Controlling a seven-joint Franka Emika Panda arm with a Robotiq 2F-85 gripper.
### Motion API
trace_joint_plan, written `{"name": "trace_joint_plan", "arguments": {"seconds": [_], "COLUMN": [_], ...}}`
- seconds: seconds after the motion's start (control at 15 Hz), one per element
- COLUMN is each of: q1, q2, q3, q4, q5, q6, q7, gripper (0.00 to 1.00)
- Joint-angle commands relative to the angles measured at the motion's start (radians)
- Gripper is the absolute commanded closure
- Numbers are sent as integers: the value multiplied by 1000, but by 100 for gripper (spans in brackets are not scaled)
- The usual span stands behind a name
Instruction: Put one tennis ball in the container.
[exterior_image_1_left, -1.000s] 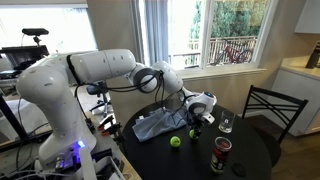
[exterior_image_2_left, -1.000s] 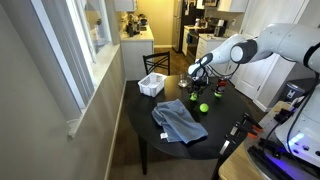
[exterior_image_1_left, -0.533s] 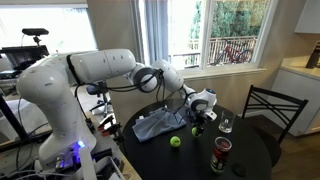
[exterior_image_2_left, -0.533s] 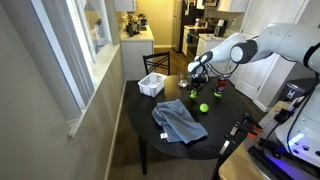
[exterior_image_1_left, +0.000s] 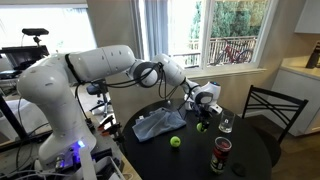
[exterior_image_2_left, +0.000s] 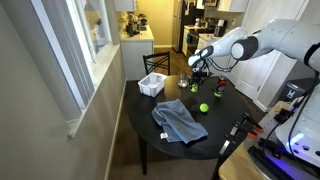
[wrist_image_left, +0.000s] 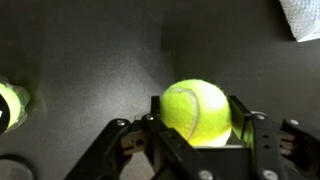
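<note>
Wrist view: dark table (wrist_image_left: 80, 50) filling the background. In an exterior view, the white arm (exterior_image_1_left: 100, 65) reaching out over it from the near side. Crumpled blue-grey cloth (exterior_image_2_left: 178, 122) spread on the table toward the window side. White slatted container (exterior_image_2_left: 152, 86) near the table's far edge, well apart from the hand (exterior_image_2_left: 197, 80), with the cloth just beside it.

Hand pointing down over the middle of the table, clamped on the tennis ball (wrist_image_left: 196, 108). Ball right at the tips, pinched from both sides by the two black fingers (wrist_image_left: 243, 120) and bulging out between them. The ball is clear of the table.

Second ball (exterior_image_1_left: 175, 141) loose on the table, near the hand but not touching it, beside the cloth's edge. Clear glass (exterior_image_1_left: 226, 125) and tennis-ball can (exterior_image_1_left: 221, 151) on the table on the chair side.
</note>
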Motion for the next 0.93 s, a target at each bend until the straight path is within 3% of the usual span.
{"name": "trace_joint_plan", "arguments": {"seconds": [0.0,0.87], "q1": [19,80], "q2": [-115,-546], "q3": [-28,-186], "q4": [-94,-526], "q5": [-7,-12], "q6": [-34,-141], "q7": [38,113], "gripper": [59,59]}}
